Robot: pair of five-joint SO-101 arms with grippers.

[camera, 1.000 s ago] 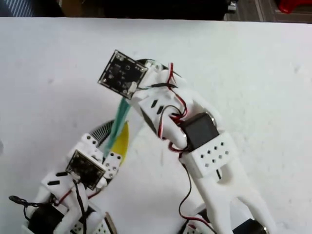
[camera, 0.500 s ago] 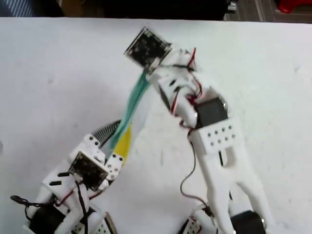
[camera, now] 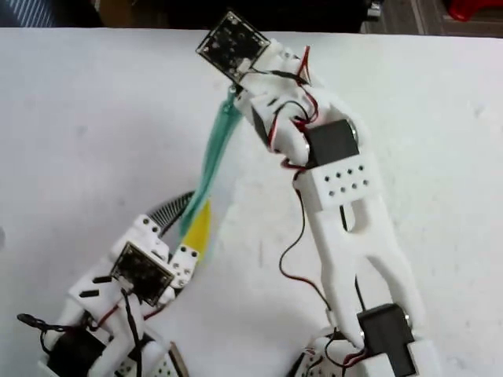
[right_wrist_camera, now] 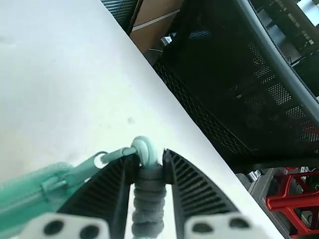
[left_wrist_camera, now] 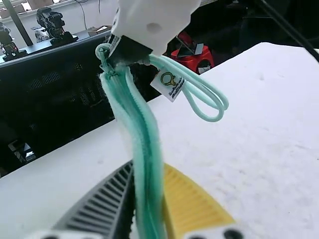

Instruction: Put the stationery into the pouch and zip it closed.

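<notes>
The pouch [camera: 211,169], with its teal zip [left_wrist_camera: 144,149], is stretched edge-up between both grippers above the white table [camera: 94,118]. My left gripper [camera: 189,220] is shut on its near end, the grey ribbed finger [left_wrist_camera: 102,209] on one side and the yellow finger [left_wrist_camera: 192,204] on the other. At the far end my right gripper [camera: 233,98] is shut on the zip pull [right_wrist_camera: 145,154], a teal ring on a grey cord between black ribbed fingers [right_wrist_camera: 192,181]. A teal loop strap [left_wrist_camera: 209,99] with a tag hangs beside that gripper [left_wrist_camera: 122,59]. What is inside the pouch is hidden.
The right arm [camera: 346,204] lies across the table's middle right. The table's far edge [camera: 118,28] runs just behind the right gripper, with dark mesh furniture [right_wrist_camera: 239,99] and a red object [camera: 475,8] beyond it. Bare table lies to the left and far right.
The right gripper has travelled toward the table's far edge with the zip pull, and the pouch has stretched out longer and straighter. The left arm has held still.
</notes>
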